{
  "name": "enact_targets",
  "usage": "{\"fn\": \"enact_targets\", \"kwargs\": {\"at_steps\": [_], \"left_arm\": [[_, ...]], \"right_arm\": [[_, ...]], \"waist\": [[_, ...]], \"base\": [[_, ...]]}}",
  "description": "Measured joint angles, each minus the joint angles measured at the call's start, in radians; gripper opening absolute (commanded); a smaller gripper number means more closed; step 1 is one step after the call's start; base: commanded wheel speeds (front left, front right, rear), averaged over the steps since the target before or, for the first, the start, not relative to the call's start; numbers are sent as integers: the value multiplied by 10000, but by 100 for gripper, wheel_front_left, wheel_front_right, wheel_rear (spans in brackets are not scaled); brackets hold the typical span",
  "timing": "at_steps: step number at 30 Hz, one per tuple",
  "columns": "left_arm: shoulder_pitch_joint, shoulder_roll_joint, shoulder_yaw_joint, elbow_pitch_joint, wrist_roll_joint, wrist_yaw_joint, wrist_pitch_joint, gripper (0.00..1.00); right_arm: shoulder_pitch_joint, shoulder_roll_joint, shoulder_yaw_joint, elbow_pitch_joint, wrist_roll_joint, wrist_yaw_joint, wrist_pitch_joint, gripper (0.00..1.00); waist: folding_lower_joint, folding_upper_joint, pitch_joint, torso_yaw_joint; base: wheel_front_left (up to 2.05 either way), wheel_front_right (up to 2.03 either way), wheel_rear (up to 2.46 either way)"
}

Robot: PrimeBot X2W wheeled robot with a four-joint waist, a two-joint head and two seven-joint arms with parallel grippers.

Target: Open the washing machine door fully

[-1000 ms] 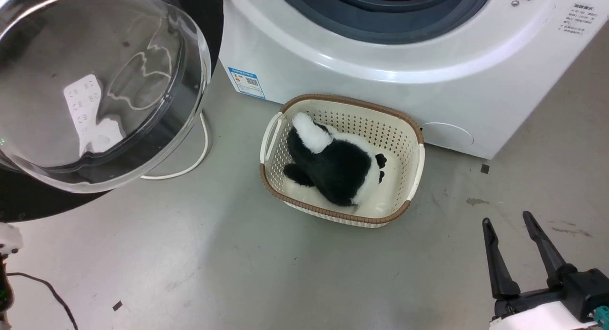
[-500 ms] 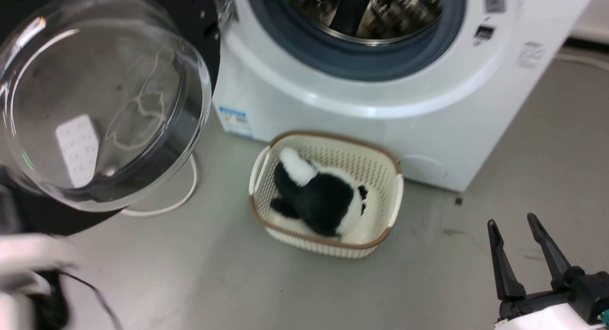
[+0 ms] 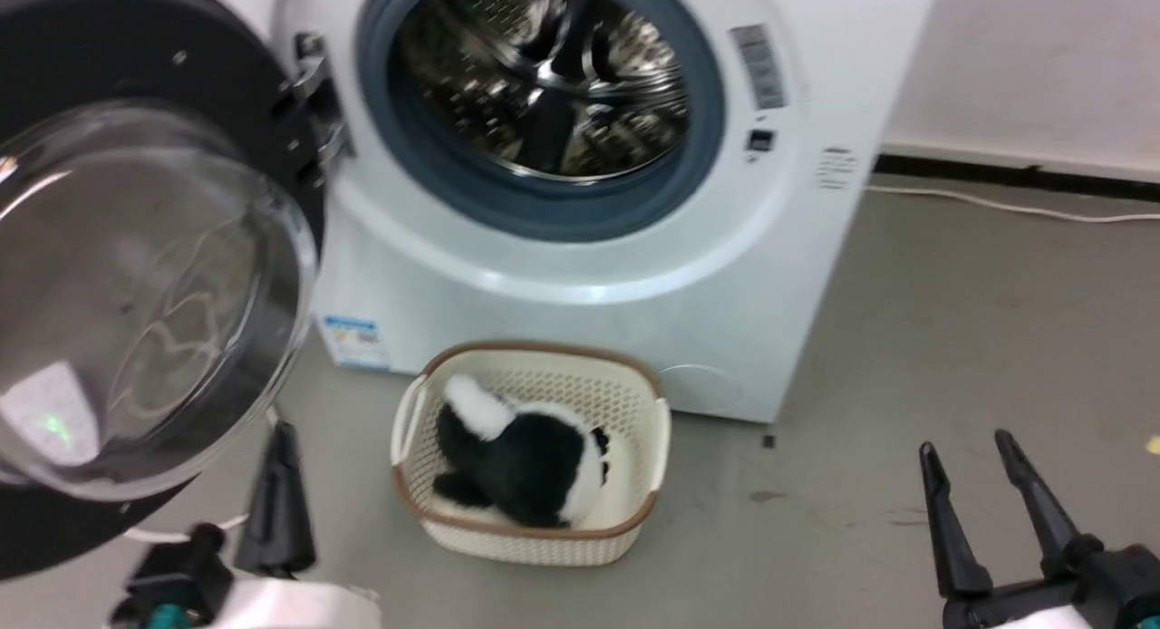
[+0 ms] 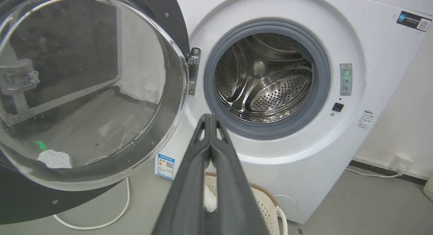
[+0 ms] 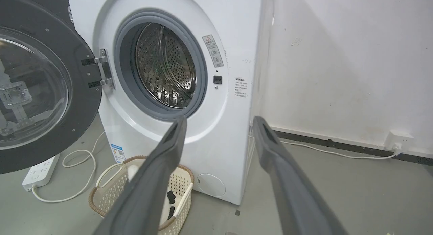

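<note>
Well, your door [image 3: 136, 285] stands wide open on its hinge at the washer's [image 3: 580, 275] left side, with the drum mouth uncovered. Your left claw [image 4: 209, 120] is clenched on nothing and points at the washer's front. Your right claw [image 3: 963, 448] is released and empty. A basket [image 3: 535, 546] holding a plush [image 3: 517, 457] sits on the floor before the washer.

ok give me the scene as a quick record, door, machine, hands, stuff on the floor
door: washing machine door swung wide open to the left
machine: washing machine, drum exposed, nothing seen inside
left: left hand shut, empty, apart from the door
right: right hand open, empty, low over the floor
floor: basket holding a black-and-white plush toy, before the machine
</note>
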Motion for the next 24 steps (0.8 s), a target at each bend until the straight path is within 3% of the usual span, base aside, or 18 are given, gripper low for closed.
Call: {"fn": "enact_targets", "kwargs": {"at_steps": [4,5,6,7,24], "left_arm": [[272,-73,-506,136,491,-46,0,0],[327,-81,-602,211,621,-44,0,4],[374,-81,-690,309,734,-36,0,85],[425,-84,-767,376,807,-35,0,100],[763,-244,-1582,685,1593,27,0,100]], "right_arm": [[183,19,69,4,-2,0,0,100],[225,25,84,6,-4,0,0,100],[248,27,104,17,2,0,0,100],[257,29,111,35,21,0,0,100],[598,40,127,222,226,0,0,100]], "waist": [[1,0,-228,-386],[1,0,-268,-460],[1,0,-303,-528],[1,0,-332,-582],[3,0,-496,-628]], "base": [[0,0,0],[0,0,0],[0,0,0],[0,0,0],[0,0,0]]}}
